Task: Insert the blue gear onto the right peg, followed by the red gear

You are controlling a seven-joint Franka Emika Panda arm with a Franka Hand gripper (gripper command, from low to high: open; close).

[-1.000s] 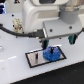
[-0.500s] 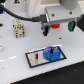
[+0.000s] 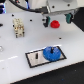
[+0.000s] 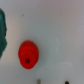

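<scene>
White tabletop (image 3: 15, 62) all round, glossy and bare in the foreground of the exterior view. Nearest on it, pale black-rimmed plate (image 3: 33, 60), lying flat and turned slightly askew. On the plate's half toward the exterior view's left, thin left pin (image 3: 36, 56), upright and free. On the half toward the exterior view's right, blue gear (image 3: 50, 53), lying flat on the plate with raised hub uppermost, rim reaching close to the plate's border. Right peg not separately visible, covered by the blue gear where it would stand; too blurred to say how far down the gear sits.

Farther back, toward the exterior view's left, small pale boxy fixture (image 3: 19, 28), well apart from the plate. Farther back again, toward the exterior view's right, red gear (image 3: 55, 23), flat on the table, well apart from the plate and from the blue gear. Directly over it, gripper (image 3: 56, 20), with two dark fingers standing either side of the red disc, spread apart and clasping nothing. Behind and above, white arm body (image 3: 59, 7).

From the wrist view: red gear (image 4: 28, 54) on plain white table, dark hole in its hub, untouched. Blurred dark-teal shape (image 4: 2, 30) at the frame edge, one of the gripper's fingers.
</scene>
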